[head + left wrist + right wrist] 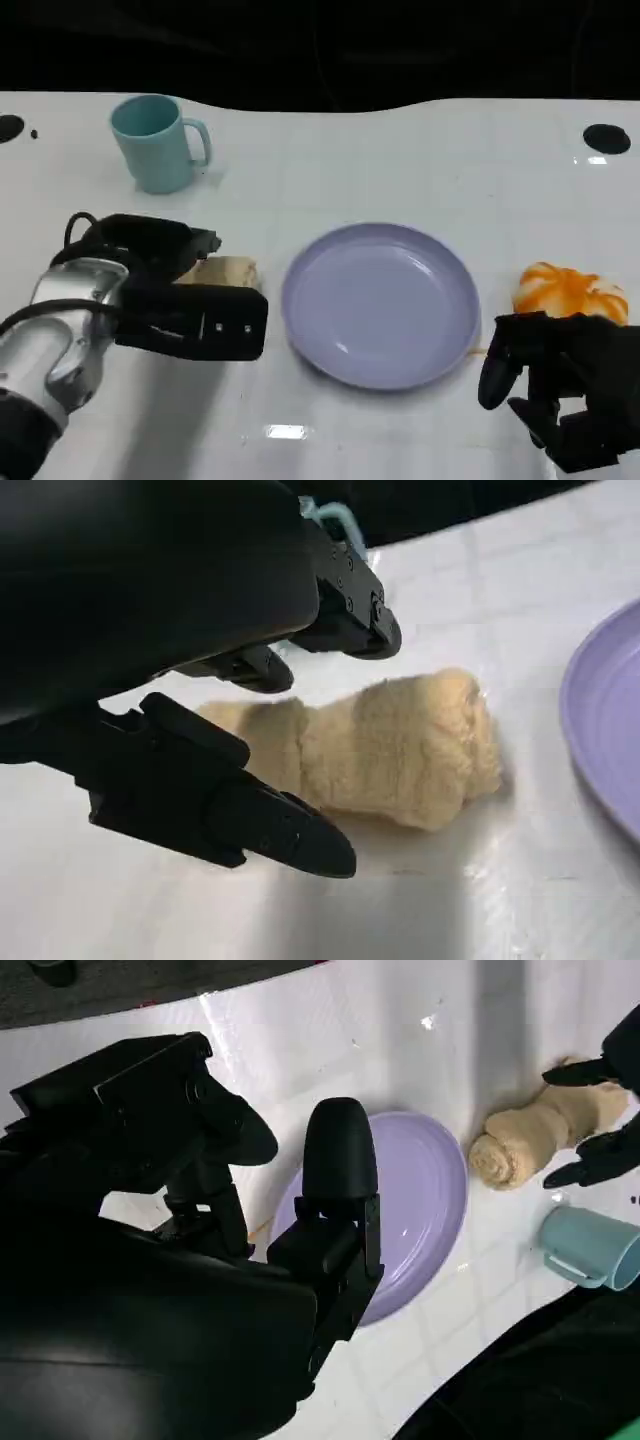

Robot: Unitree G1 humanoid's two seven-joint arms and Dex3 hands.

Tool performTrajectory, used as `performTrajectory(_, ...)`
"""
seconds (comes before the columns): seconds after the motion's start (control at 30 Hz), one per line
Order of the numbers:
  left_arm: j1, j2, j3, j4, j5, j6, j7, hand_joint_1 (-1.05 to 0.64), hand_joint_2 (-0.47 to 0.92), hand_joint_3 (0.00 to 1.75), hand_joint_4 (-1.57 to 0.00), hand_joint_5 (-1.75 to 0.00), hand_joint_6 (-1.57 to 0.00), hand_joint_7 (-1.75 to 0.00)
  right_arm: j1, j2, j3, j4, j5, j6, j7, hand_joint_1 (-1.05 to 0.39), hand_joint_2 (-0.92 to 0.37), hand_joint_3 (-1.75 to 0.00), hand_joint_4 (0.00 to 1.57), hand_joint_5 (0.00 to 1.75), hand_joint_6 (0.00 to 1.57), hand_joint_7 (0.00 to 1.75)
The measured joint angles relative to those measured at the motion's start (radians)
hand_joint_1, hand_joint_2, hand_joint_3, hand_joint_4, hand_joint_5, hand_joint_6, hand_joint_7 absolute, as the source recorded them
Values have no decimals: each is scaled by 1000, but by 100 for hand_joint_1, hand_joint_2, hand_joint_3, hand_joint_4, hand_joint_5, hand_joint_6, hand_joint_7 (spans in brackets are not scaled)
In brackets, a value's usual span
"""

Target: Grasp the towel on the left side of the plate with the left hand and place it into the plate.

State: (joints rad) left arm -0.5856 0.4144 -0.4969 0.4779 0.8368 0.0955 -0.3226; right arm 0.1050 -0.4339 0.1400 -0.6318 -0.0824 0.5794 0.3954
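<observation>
Approach step, judged from the frames: grasp not yet made. Nearest, at the near right of the plate [380, 303], right hand [560, 385] with fingers nearly closed, empty, resting off the rim. At the near left of the plate, left hand [165, 295] poised over the towel [390, 750], fingers [270, 830] spread to either side of the roll and clamped on nothing; contact with the cloth not certain from the wrist view. Towel itself: a cream roll lying flat on the table [330, 160], just beside the left rim of the plate, apart from it. Next move, by estimate: lower and close the fingers round the middle of the roll, lift, carry rightward over the rim, release inside the plate. Soft roll likely to sag or unwind if pinched at one end only. Just right of the plate, an orange-and-white object [570, 290], kind unclear, outside the carrying path. Farther, behind and left of the plate, a pale blue mug [155, 140], upright, well apart from the towel. Nothing between towel and plate to obstruct the transfer.
</observation>
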Motion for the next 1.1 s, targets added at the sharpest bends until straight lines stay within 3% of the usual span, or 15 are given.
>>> performTrajectory(0.27,-108,-64,-49,320,-5,-84,126,-56,92,10,-59,-9,-58,-6,4,-1,-1,-10,-2,1,0,2,-59,-105,70,174,68,146)
performTrajectory(0.5,-139,-113,-49,456,-36,-107,238,-35,92,15,-88,-20,-89,-13,6,-1,-2,-12,-2,2,0,2,-58,-105,69,174,67,147)
performTrajectory(0.53,-140,-115,-47,466,-45,-115,258,-27,92,11,-92,-81,-102,-14,6,-1,-2,-13,-2,2,0,2,-58,-105,69,174,67,147)
performTrajectory(0.6,-138,-116,-39,487,-62,-150,315,-22,90,5,-89,-144,-118,-19,7,-1,-2,-15,-2,9,0,2,-58,-106,69,175,67,147)
performTrajectory(0.63,-133,-117,-32,494,-71,-174,351,-19,91,8,-89,-162,-102,-77,7,-1,-2,-17,-2,12,0,2,-58,-106,69,175,67,147)
performTrajectory(0.7,-119,-119,-15,510,-94,-224,434,-17,89,21,-89,-171,-81,-139,7,-1,-2,-21,-2,13,0,2,-58,-106,69,175,67,146)
performTrajectory(0.73,-113,-121,-11,517,-102,-241,464,-16,78,50,-88,-173,-73,-160,8,-1,-2,-22,-2,13,0,2,-58,-106,69,175,67,147)
performTrajectory(0.8,-103,-123,1,529,-116,-264,500,-16,67,77,-85,-174,-67,-172,8,-1,-3,-22,-2,13,0,2,-57,-106,70,175,68,147)
performTrajectory(0.83,-101,-123,5,532,-126,-272,510,-17,66,81,-85,-174,-66,-173,9,-1,-3,-22,-2,13,0,2,-57,-106,70,175,68,147)
performTrajectory(1.1,-87,-122,59,503,-185,-302,553,-22,59,91,-91,-175,-67,-175,10,0,-3,-23,-2,17,-3,2,-57,-107,69,175,68,147)
